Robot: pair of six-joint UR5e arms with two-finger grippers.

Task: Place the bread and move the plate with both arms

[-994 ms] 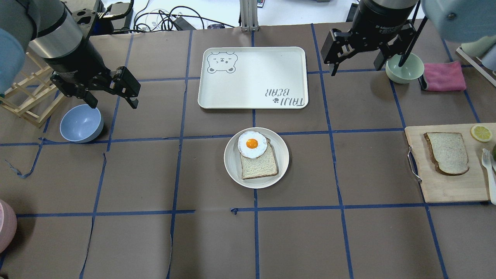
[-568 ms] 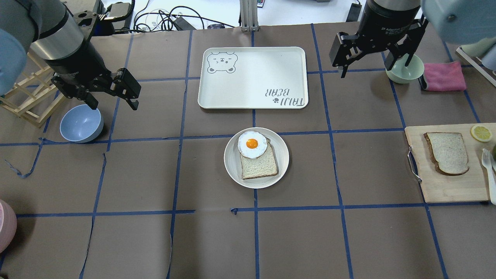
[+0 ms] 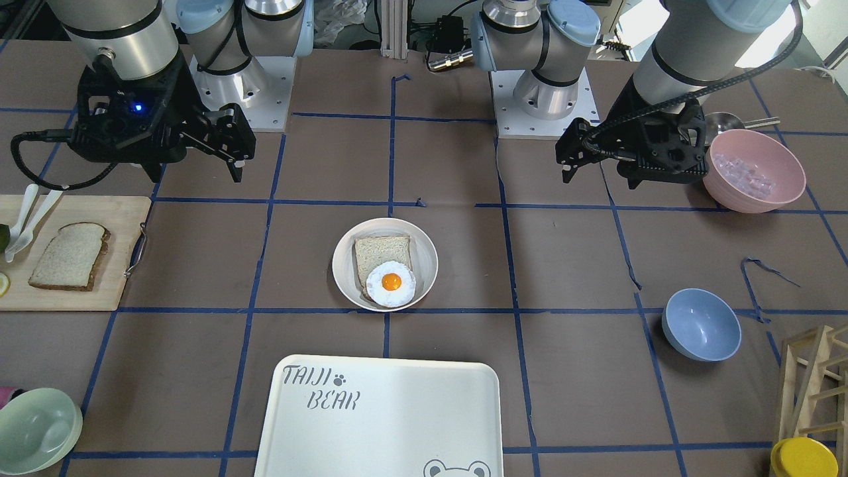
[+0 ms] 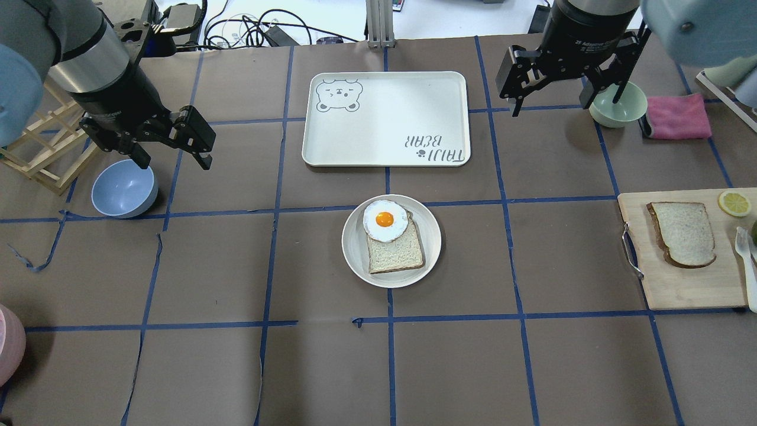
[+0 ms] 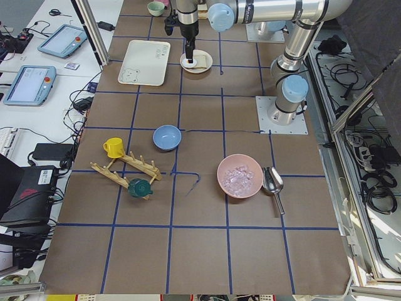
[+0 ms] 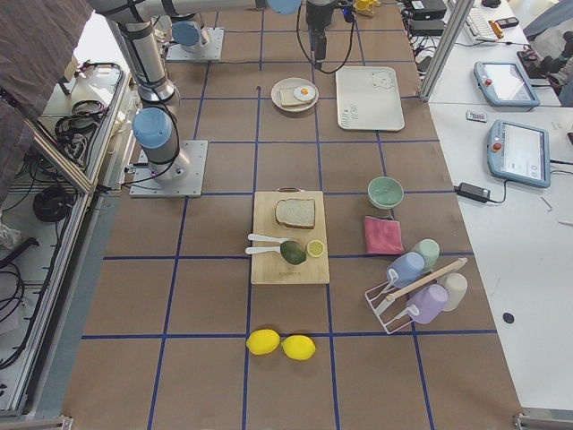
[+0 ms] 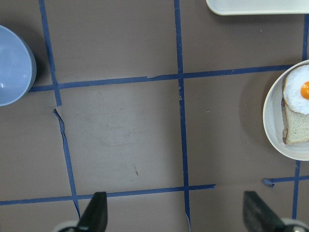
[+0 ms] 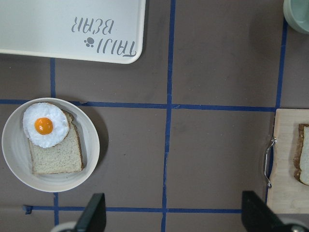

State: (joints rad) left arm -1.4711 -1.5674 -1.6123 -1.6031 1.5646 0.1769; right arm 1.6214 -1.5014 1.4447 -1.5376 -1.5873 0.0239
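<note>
Plate (image 4: pixel 355 261) at table centre, carrying squarer slice (image 4: pixel 395 254) topped by fried egg (image 4: pixel 385 220). TAIJI BEAR tray (image 4: pixel 384 118) just beyond. Bread (image 4: pixel 683 233) flat on cutting board (image 4: pixel 680 287), far right. Left gripper (image 4: pixel 174 161) high above bare table, jaws spread wide. Right gripper (image 4: pixel 566 103) high above bare table, jaws likewise spread.

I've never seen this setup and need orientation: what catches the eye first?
A fried egg on a lighter slice sits on the plate at the centre. The dark-crusted bread lies on the cutting board at the robot's right. The left gripper and right gripper hang open, empty, above the table.
</note>
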